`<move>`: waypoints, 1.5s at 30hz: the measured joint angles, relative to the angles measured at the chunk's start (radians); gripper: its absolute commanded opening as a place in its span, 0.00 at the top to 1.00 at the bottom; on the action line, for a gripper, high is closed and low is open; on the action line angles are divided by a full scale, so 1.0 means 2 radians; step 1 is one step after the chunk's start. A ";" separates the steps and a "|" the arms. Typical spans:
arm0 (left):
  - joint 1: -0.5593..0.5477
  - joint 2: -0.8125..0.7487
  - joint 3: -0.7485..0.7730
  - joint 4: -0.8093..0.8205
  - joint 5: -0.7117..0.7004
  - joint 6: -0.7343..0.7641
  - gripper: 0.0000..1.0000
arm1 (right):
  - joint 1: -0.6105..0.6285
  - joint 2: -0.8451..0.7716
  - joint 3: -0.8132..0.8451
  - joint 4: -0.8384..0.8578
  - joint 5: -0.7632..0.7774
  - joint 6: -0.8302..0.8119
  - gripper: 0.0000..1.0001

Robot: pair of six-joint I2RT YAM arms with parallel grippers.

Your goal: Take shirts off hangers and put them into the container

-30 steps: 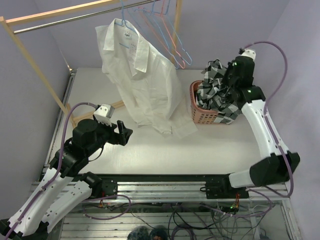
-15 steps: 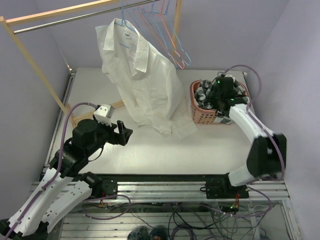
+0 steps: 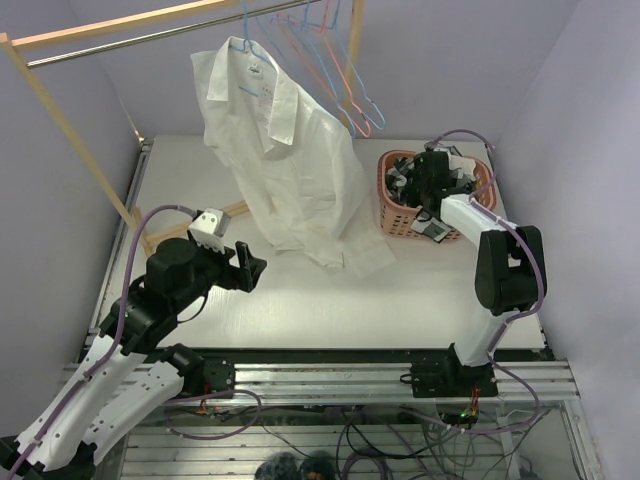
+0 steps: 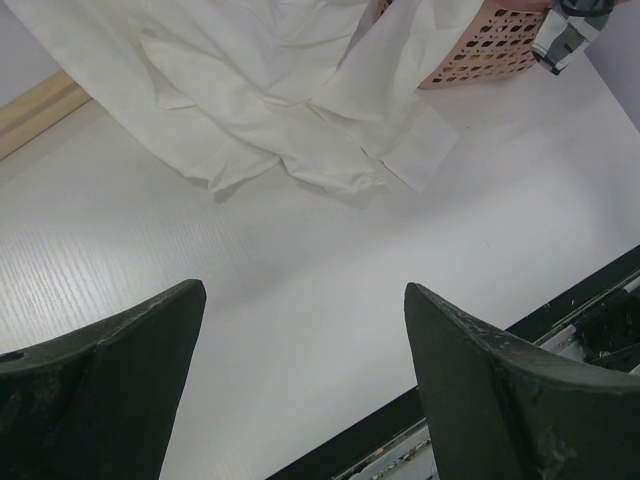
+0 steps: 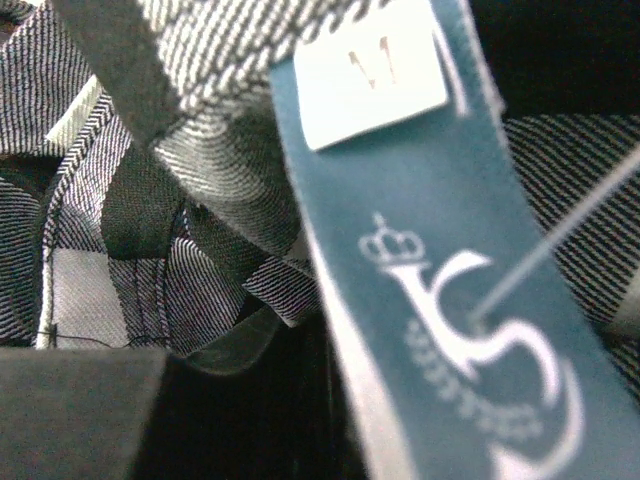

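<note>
Black-and-white checked flannel shirt (image 5: 200, 170), judged soft and limp, is being pinched near its teal label (image 5: 430, 280) by the closed right hand (image 3: 418, 185).

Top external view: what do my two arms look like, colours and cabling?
Both arms have white shells with black joints. The left arm and right arm each trail a lilac cable. The left gripper has dark wedge-shaped fingers and a white wrist camera block.
</note>
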 measured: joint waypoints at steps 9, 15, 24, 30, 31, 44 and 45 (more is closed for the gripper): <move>-0.002 0.001 0.000 0.000 0.000 0.000 0.06 | 0.000 -0.064 -0.017 -0.026 -0.020 0.013 0.59; -0.002 0.002 0.000 0.000 0.000 0.000 0.06 | 0.007 -0.190 -0.021 -0.082 -0.029 0.010 0.51; -0.003 0.003 0.000 0.000 0.000 -0.004 0.06 | 0.110 -0.374 -0.073 -0.047 -0.040 -0.023 0.55; -0.004 0.003 0.000 0.000 0.000 -0.004 0.06 | 0.135 -0.445 -0.222 -0.049 -0.061 -0.028 0.56; -0.004 0.003 0.000 0.000 0.000 -0.004 0.06 | 0.136 -0.452 -0.237 -0.055 -0.061 -0.026 0.56; -0.004 0.007 0.000 0.000 -0.001 -0.004 0.06 | 0.162 -0.473 -0.137 -0.198 -0.019 -0.012 0.54; -0.004 0.007 0.000 0.000 -0.001 -0.004 0.06 | 0.170 -0.472 -0.139 -0.201 -0.011 -0.013 0.53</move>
